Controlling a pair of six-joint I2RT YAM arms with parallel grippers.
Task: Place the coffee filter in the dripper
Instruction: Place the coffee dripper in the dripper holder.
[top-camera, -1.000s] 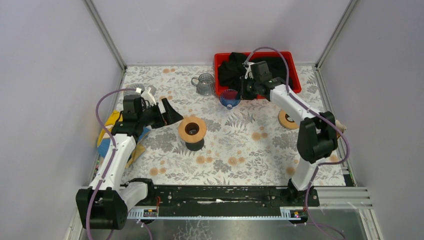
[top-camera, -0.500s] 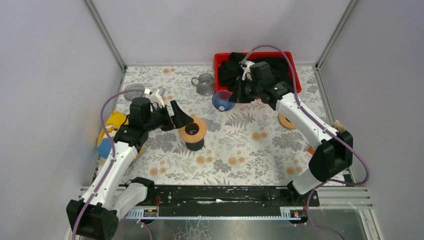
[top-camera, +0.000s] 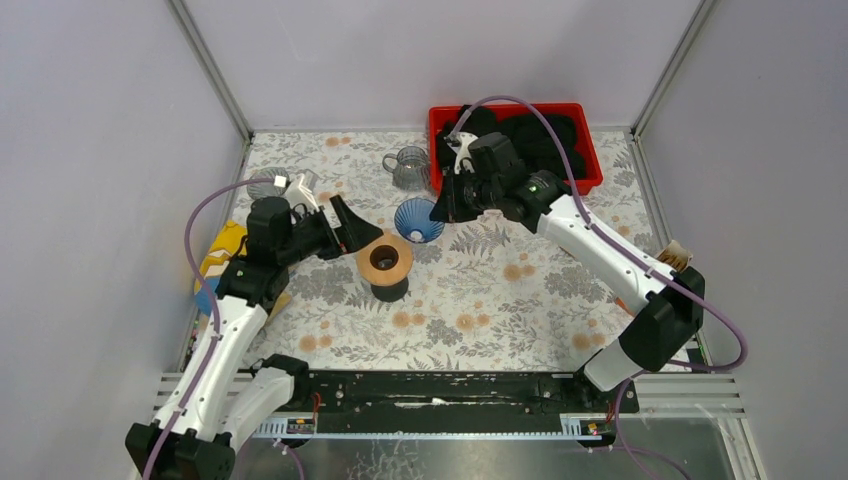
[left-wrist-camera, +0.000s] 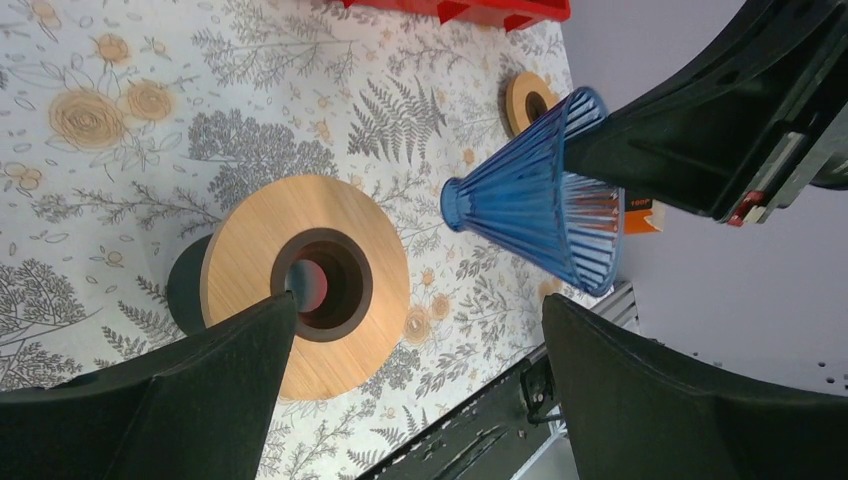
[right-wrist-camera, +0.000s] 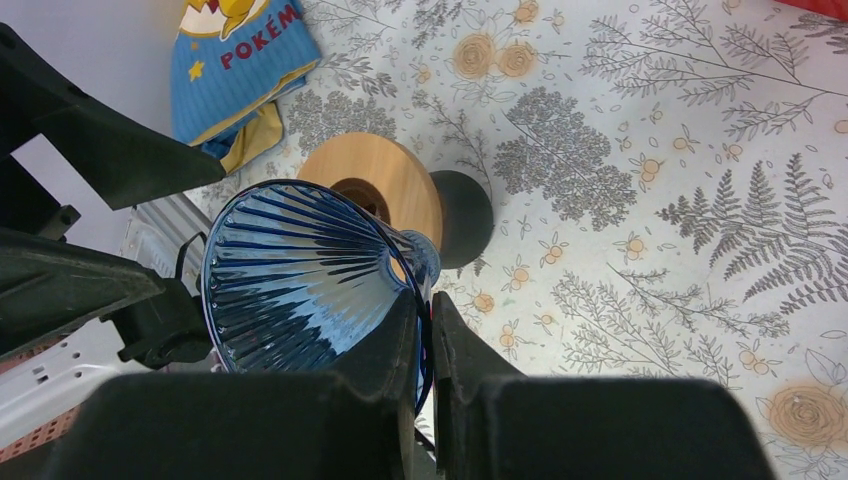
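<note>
Blue dripper (top-camera: 417, 218) hangs tilted above the surface (top-camera: 480, 295), just beyond the wooden stand (top-camera: 385, 260), its rim pinched in the closed right hand (right-wrist-camera: 424, 340). Left hand (top-camera: 357, 231) gapes wide, empty, beside the stand. Earlier the dripper was nearer the red bin (top-camera: 590, 172).

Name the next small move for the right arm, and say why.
Probably carry the blue dripper a little further toward the wooden stand and turn its narrow end down over it. The right gripper is shut on the dripper's rim, holding the cone tilted and off the table, beside the stand rather than above it. The left gripper stands open right by the stand.
</note>
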